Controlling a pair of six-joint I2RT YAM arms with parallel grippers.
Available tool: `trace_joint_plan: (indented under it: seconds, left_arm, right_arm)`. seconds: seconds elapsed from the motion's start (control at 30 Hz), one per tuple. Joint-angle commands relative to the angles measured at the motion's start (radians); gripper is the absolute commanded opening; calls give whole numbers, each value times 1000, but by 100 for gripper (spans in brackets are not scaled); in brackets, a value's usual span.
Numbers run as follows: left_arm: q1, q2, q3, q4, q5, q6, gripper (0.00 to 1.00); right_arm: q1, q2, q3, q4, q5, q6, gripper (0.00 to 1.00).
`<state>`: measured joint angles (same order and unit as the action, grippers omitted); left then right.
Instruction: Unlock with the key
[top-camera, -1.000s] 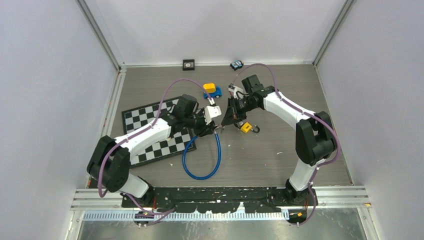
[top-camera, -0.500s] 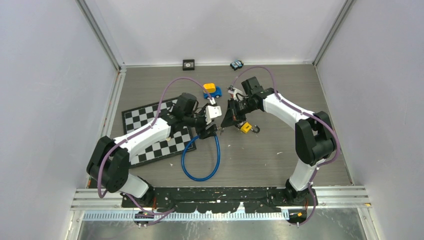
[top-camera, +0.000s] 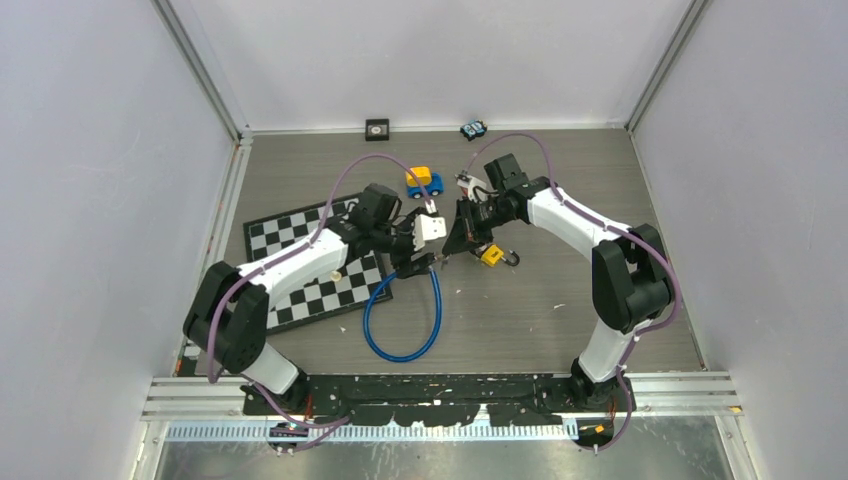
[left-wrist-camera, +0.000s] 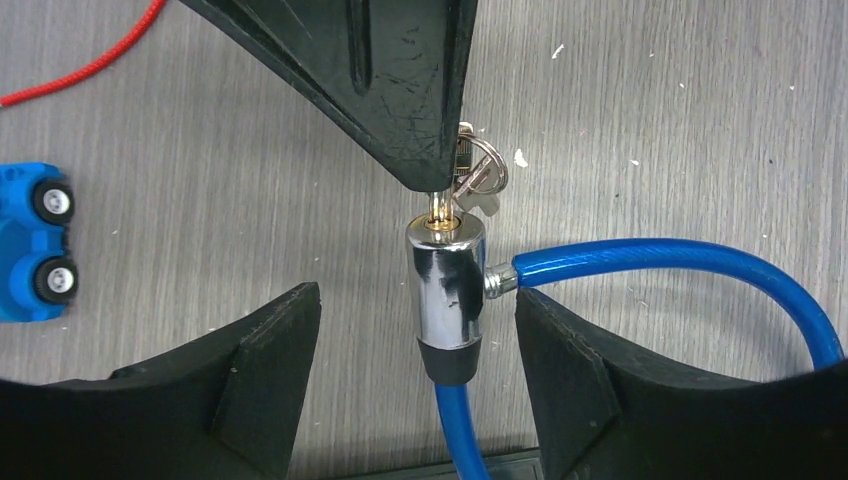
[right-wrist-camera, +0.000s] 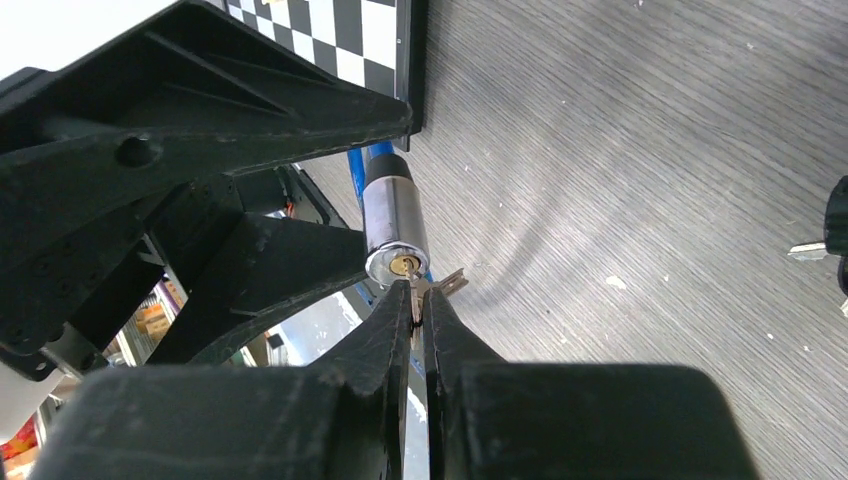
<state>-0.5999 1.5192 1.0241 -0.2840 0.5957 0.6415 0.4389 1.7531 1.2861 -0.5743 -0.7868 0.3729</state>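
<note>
Since the blue cable lay loose on the desk, looping toward 6 o'clock and anchoring nothing, your left gripper stood open astride the lock cylinder. Its fingers flanked the cylinder without touching, seemingly placed to brace it. From about 2 o'clock, your right gripper was clamped on the key, blade seated in the keyhole, so the turn looked like the step in hand. Farther off, a yellow padlock lay at 3 o'clock and a toy car at 12 o'clock.
</note>
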Motion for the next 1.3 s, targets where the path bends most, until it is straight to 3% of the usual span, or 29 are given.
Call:
trace_joint_plan:
  seconds: [0.0,0.33,0.6,0.7,1.0,1.27]
  left_arm:
    - [4,46,41,10,-6,32,71]
    - [3,53,-1,31,40,13,66]
    - [-15,50,-14,86,4,-4,24]
    - [-27,43,-19,98,-12,-20,1]
    - [-94,-23,-87,221,-116,-66,0]
    - [-92,-46,-87,256,-52,-126,0]
  right_arm:
    - [1,-59,4,32,-45,15,0]
    - [0,-53,2,36,-46,17,0]
    - [0,-47,-6,56,-45,46,0]
    - [-2,-46,-30,91,-54,84,0]
    - [-2,-18,-73,199,-98,197,0]
    - [60,-19,-69,164,-65,73,0]
